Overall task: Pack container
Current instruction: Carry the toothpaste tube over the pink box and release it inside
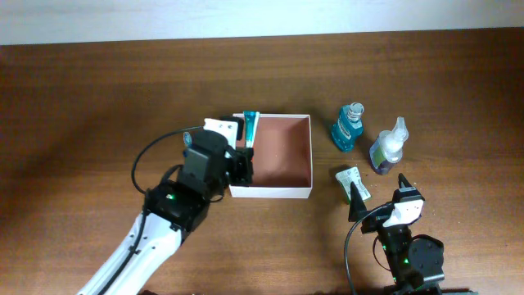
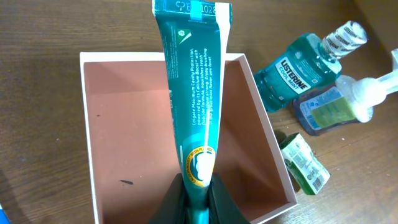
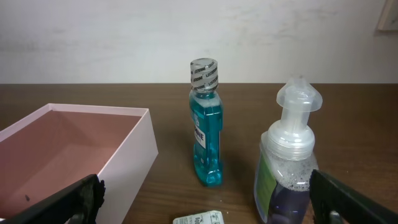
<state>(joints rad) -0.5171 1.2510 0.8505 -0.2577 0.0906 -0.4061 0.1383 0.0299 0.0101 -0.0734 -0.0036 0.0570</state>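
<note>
Gripping the toothpaste tube over the container, left hand hides its end.

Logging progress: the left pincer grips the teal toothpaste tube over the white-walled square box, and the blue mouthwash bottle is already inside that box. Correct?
Not quite: the overhead view shows the blue mouthwash bottle outside the white-walled square box, on the wooden table. The left pincer does grip the teal toothpaste tube over it.

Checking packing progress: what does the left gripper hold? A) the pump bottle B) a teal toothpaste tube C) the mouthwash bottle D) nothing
B: the left gripper is shut on the teal toothpaste tube over the container; the mouthwash bottle and pump bottle sit outside it.
</note>
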